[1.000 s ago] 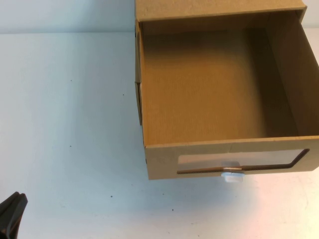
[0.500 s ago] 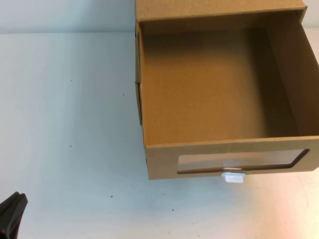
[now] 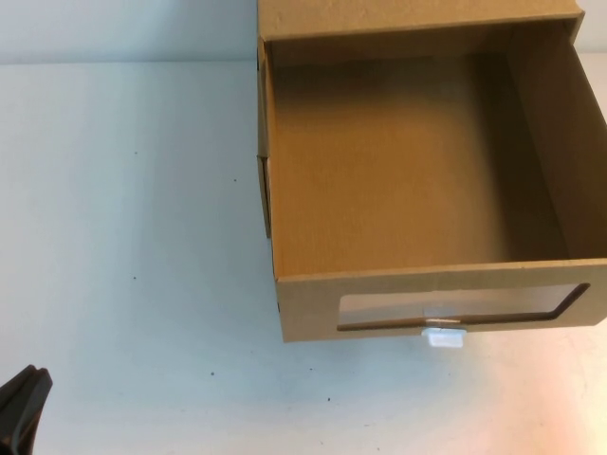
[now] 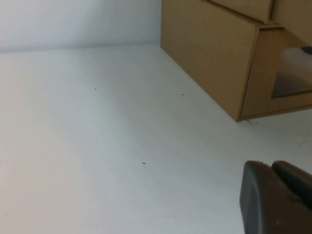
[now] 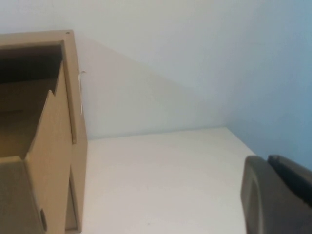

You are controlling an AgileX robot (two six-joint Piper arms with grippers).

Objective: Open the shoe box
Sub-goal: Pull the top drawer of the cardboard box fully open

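Cardboard shoe box [image 3: 417, 171], drawer pulled out, at desk's [image 3: 133, 237] far right corner. Left gripper [image 3: 34, 377], near left corner, fingers together. Right gripper [image 5: 267, 162], closed, apart from box.

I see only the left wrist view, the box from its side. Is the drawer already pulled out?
Observer: Yes. In the high view the drawer stands pulled far out of the shoe box.
Operator: Where is the right gripper?
Observer: Only its wrist view shows the right gripper, jaws shut, to the right of the box, not touching it.
Operator: And the left gripper on the table?
Observer: The left gripper, jaws shut, is at the near left of the table, well apart from the box.
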